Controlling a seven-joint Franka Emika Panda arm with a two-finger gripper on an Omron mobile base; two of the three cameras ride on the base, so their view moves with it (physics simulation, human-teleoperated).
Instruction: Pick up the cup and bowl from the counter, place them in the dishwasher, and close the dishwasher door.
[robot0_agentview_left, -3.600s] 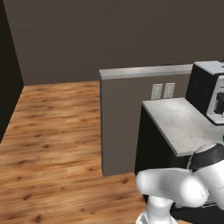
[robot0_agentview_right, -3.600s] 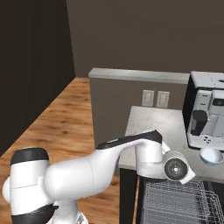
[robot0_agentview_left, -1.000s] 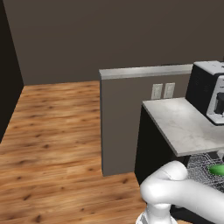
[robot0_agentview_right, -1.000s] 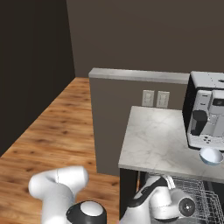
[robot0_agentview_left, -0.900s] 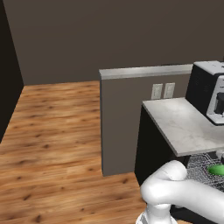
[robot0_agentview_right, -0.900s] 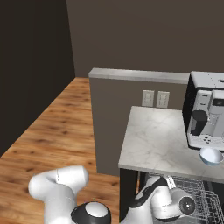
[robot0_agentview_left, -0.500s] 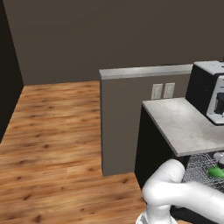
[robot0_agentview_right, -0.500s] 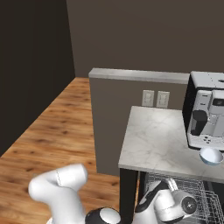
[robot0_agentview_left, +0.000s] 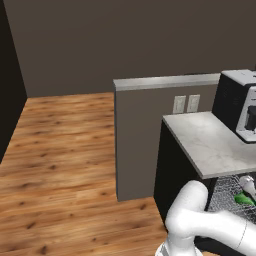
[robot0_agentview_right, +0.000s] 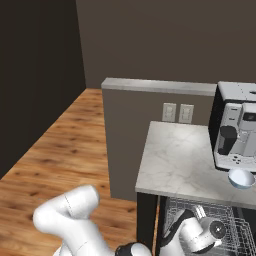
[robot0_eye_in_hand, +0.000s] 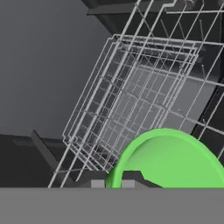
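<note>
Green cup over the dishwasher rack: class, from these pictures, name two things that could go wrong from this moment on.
1. The cup hangs at the gripper above the wire rack; released at a tilt, it might snag on the wires or tip over.
2. The bowl sits near the counter front edge beside the coffee machine; a careless reach might nudge it off.

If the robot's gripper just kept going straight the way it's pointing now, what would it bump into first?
Probably the silver wire rack inside the dishwasher. The green cup sits right at the fingertips, and the hand view looks past it into the rack's mesh, though depth is hard to judge.
</note>
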